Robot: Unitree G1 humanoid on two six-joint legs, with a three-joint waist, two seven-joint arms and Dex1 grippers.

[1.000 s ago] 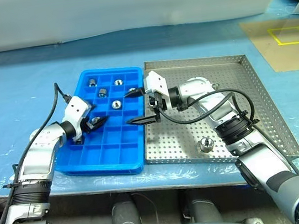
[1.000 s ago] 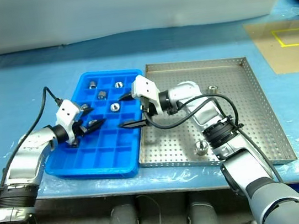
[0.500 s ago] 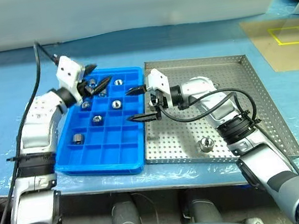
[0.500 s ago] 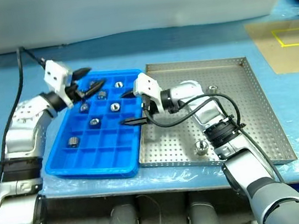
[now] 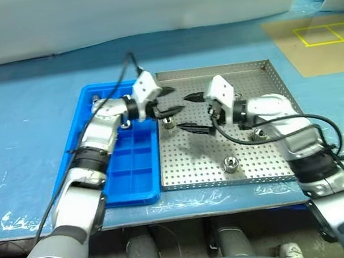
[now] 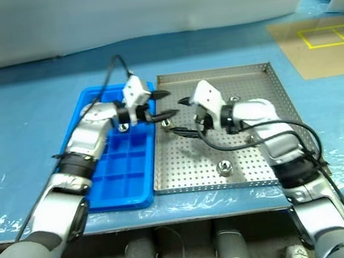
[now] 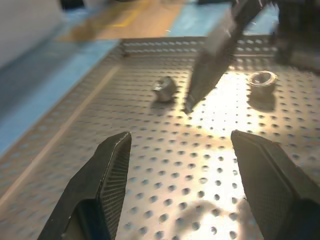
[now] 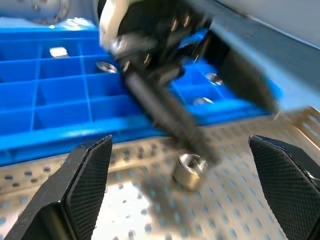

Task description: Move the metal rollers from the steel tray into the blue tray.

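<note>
The steel tray (image 5: 262, 84) lies right of the blue tray (image 5: 123, 186). My left gripper (image 5: 178, 99) hovers open and empty over the steel tray's left part. A metal roller (image 5: 168, 124) stands just below it, seen too in the right wrist view as roller (image 8: 190, 168). My right gripper (image 5: 181, 113) faces the left one, open wide and empty. One roller (image 5: 230, 164) sits near the tray's front, and another roller (image 5: 257, 133) is beside my right forearm. Several rollers, such as (image 8: 105, 66), lie in blue compartments.
Both trays rest on a blue-covered table (image 5: 26, 137). A tan mat with yellow lines (image 5: 314, 45) lies at the far right. My two grippers' fingertips are very close together over the steel tray's left side, the right finger (image 7: 210, 60) crossing the left wrist view.
The camera has turned. My left gripper swung from over the blue tray across to the steel tray's left side. My right gripper drew back to the right, staying open.
</note>
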